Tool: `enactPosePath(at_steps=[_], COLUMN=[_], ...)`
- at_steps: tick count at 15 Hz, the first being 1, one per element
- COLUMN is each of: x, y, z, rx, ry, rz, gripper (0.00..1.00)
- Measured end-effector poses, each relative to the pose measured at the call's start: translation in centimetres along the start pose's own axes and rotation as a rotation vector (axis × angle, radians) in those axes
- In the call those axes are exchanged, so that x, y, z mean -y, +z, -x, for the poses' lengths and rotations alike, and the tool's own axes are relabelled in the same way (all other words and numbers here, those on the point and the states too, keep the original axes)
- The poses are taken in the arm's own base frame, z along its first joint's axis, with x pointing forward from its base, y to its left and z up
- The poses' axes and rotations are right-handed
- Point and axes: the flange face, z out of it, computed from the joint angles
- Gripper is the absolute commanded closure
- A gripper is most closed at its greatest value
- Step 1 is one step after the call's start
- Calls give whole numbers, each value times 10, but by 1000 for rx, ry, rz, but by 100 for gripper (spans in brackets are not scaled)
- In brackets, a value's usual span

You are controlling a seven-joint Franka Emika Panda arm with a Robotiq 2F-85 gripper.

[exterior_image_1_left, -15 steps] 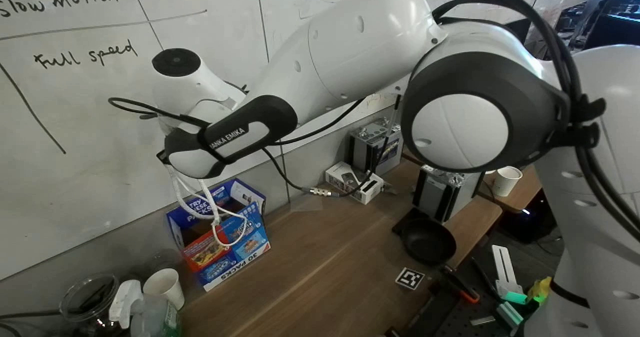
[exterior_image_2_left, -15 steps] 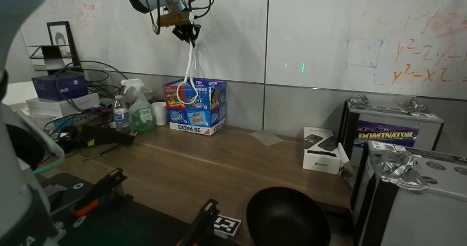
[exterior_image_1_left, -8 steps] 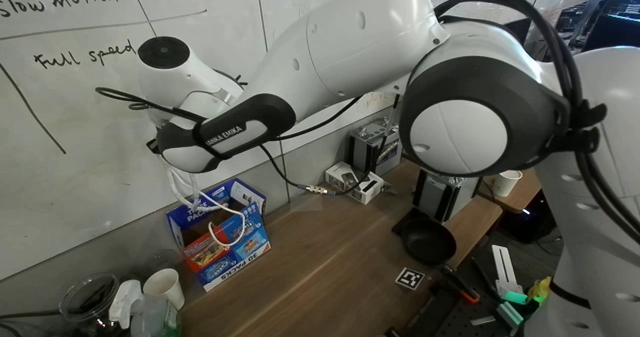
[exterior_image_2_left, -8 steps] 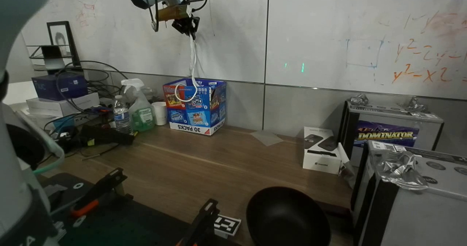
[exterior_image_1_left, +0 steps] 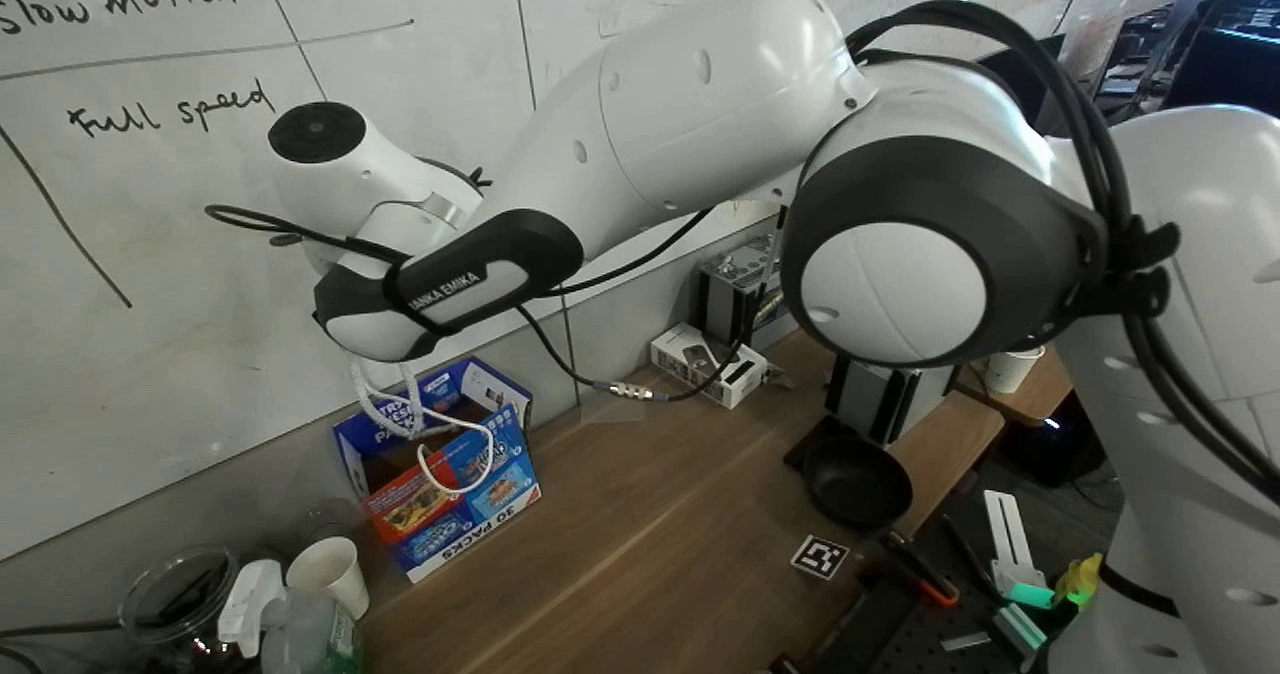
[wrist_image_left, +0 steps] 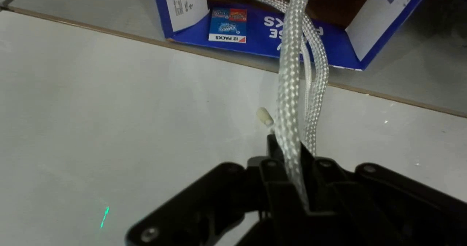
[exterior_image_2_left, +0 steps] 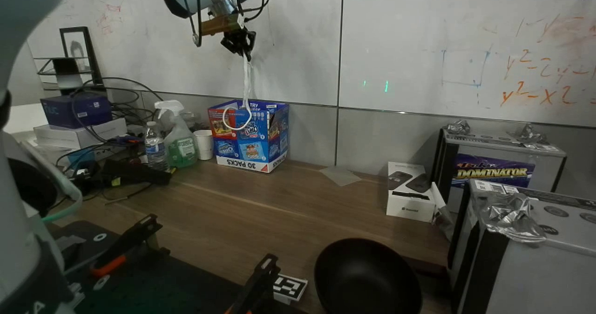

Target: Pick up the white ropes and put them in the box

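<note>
"What have you got in that pincer [exterior_image_2_left: 246, 56]?"

"The white ropes [wrist_image_left: 290, 92]. I've got them clamped between my fingers [wrist_image_left: 273, 148], which stand close together on the cord."

"How do they hang?"

"Limp, straight down from my grip at first, then curling into a loop at the bottom. My wrist view shows one thick braid running toward the box [exterior_image_2_left: 242, 146], more cord beside it, and a pale tip poking out next to a finger. Another end shows against the brown inside of the box."

"And where does that box stand?"

"On the table [exterior_image_2_left: 288, 197], close to the wall [exterior_image_2_left: 307, 132], lower than my pincer and with its top open. It's blue, with red patches and a white band along its foot."

"Are the ropes in it?"

"They hang from my grip by the opening. In both exterior views the lowest loop crosses the printed front side; the lengths above it reach up to me. Whether the loop brushes the cardboard, I can't tell."

"What stands around it?"

"A paper cup [exterior_image_2_left: 204, 145] just beside the box, then a green spray bottle [exterior_image_2_left: 181, 148], then a water bottle [exterior_image_2_left: 155, 148]. Well apart from those I can see a black pan [exterior_image_2_left: 368, 276], a black-and-white marker card [exterior_image_2_left: 289, 287] near it, and a white carton [exterior_image_2_left: 410, 202] close to the wall."
</note>
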Motion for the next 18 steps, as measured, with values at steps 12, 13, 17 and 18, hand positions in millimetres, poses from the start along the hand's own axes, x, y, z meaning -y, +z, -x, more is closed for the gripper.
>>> enactPosePath(at_steps=[12, 13, 17, 18], x=[5, 4, 1, 1], y=[-1, -1, -4, -6], z=[7, 9, 22, 26], rx=[139, 160, 295, 339], ry=[-1, 5, 24, 29], rz=[59, 71, 122, 132], gripper=[0, 0, 0, 0])
